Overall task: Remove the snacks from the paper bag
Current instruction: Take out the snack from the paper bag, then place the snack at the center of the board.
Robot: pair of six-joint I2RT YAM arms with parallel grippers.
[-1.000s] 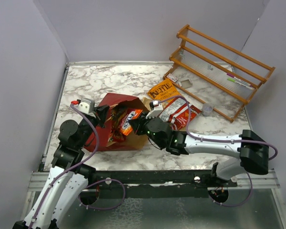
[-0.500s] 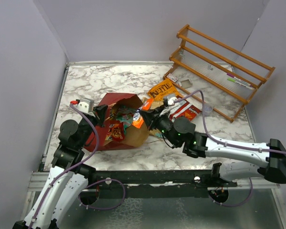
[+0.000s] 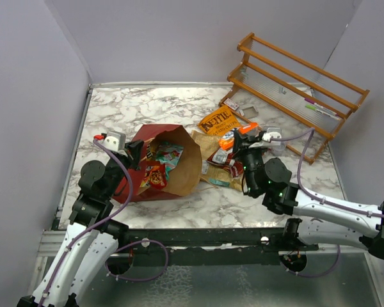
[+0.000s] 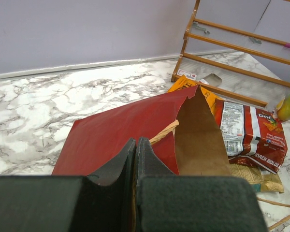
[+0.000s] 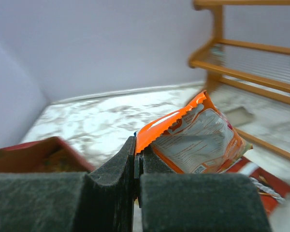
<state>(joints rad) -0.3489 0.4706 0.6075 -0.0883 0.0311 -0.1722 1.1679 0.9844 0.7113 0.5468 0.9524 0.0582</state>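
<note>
The paper bag (image 3: 179, 176) lies on its side, dark red outside, brown inside, mouth facing right. A red pack (image 3: 155, 176) and a teal pack (image 3: 171, 153) show inside it. My left gripper (image 3: 138, 149) is shut on the bag's upper rim; in the left wrist view the gripper (image 4: 136, 143) pinches the bag (image 4: 111, 130) by its string handle (image 4: 163, 132). My right gripper (image 3: 238, 142) is shut on an orange packet (image 3: 246, 130) and holds it above the table, right of the bag. The right wrist view shows that gripper (image 5: 137, 145) and the packet (image 5: 198, 140).
An orange Kettle bag (image 3: 216, 119), a tan chip bag (image 3: 208, 144) and a red pack (image 3: 233, 167) lie on the marble table (image 3: 128, 109) right of the bag. The wooden slatted rack (image 3: 301, 89) stands at the back right. Walls close in on the left and back.
My right gripper pulled the orange packet out of the bag's mouth and carried it right, over the pile of snacks by the rack. The left gripper kept hold of the bag.
</note>
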